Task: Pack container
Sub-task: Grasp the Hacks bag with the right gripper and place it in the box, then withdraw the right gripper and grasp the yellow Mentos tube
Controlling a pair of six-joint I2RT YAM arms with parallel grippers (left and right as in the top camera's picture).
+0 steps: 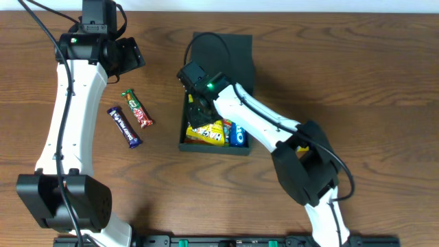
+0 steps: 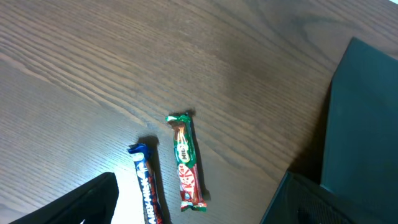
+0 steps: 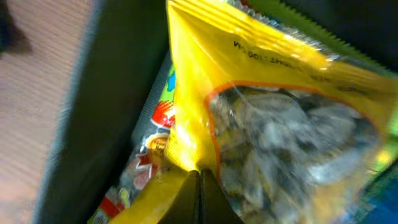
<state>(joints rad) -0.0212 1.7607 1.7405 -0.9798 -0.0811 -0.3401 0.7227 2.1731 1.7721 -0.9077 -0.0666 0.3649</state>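
Dark container (image 1: pixel 216 147), lid open, snack packets inside

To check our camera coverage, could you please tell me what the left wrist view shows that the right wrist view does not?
Only the left wrist view shows two loose bars lying on the table: a green-and-red bar and a blue bar beside it. Only the right wrist view shows the yellow packet inside the container, with the right gripper closed on the packet's edge. Both views show part of the dark container and some of the wooden table.
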